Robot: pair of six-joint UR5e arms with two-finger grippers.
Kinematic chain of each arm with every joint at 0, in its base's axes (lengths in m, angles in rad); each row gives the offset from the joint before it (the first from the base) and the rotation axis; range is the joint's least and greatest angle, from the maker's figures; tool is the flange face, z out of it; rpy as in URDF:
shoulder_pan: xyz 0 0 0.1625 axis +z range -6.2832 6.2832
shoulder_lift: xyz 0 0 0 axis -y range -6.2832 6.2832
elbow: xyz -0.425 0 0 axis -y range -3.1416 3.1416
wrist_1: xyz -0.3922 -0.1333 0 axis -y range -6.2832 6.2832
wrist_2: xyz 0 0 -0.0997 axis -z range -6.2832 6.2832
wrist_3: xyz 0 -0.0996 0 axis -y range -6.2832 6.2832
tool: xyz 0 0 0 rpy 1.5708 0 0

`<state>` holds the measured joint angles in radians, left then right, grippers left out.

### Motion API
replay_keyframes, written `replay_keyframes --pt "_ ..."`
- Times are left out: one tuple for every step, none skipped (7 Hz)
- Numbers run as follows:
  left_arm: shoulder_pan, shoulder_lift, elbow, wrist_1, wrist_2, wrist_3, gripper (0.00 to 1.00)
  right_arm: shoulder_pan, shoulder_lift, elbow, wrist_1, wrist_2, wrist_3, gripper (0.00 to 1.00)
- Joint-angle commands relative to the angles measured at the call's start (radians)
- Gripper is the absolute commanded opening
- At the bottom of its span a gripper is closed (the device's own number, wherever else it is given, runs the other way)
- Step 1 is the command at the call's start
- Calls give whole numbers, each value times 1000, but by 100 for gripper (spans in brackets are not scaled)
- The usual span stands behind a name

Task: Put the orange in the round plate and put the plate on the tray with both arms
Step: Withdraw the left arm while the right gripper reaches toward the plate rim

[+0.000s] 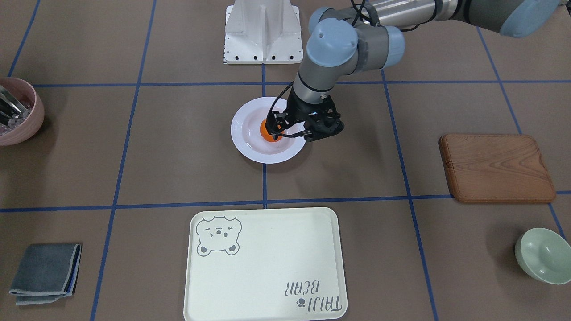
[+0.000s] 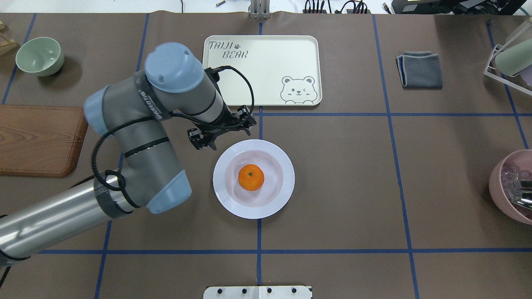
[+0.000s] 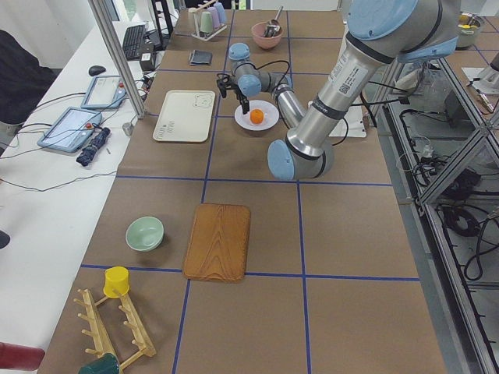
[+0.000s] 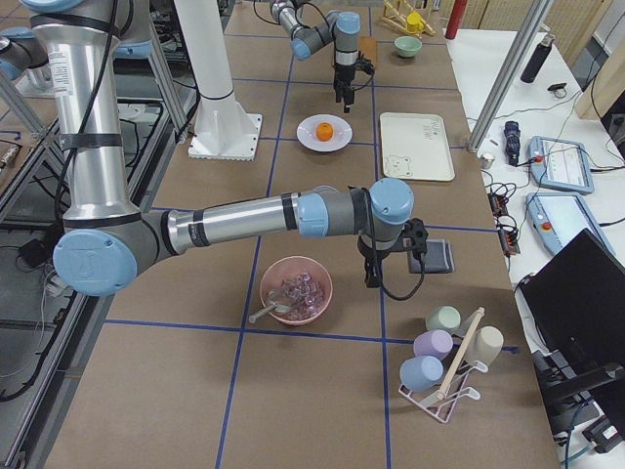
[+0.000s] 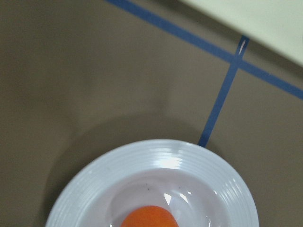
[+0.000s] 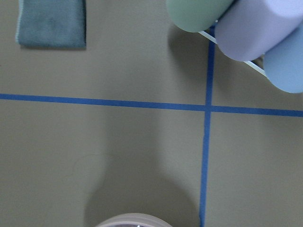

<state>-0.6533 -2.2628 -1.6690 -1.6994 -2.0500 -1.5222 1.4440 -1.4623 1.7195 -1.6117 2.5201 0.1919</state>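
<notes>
Operator: Orange [image 2: 251,177] location?
Technician: Seated centrally in round plate [image 2: 254,209], on surface, apart from tray [image 2: 266,62]. Left gripper [image 2: 223,132] jaws spread, empty, raised near plate rim. Right gripper [image 4: 391,262] jaws: open, empty.

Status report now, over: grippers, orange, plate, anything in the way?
Left gripper open, empty, raised beside round plate. Right gripper by pink bowl, open, empty. Orange in plate; plate off tray. Only left gripper stands between them.
</notes>
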Motion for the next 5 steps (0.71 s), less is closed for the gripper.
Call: replay_keyframes --pt "-132 98 -63 -6 2 134 99 -201 88 -1 291 -42 491 100" --pt "-144 153 -77 -25 118 140 99 -329 129 -6 423 -173 722 100" --pt "-169 201 -74 -87 169 198 99 -447 170 -14 537 -272 943 100" --pt "-218 228 -69 -91 171 221 99 -541 184 -20 665 -352 1124 100" --pt "-245 230 -61 -88 172 223 99 -613 184 -27 809 -431 1290 100"
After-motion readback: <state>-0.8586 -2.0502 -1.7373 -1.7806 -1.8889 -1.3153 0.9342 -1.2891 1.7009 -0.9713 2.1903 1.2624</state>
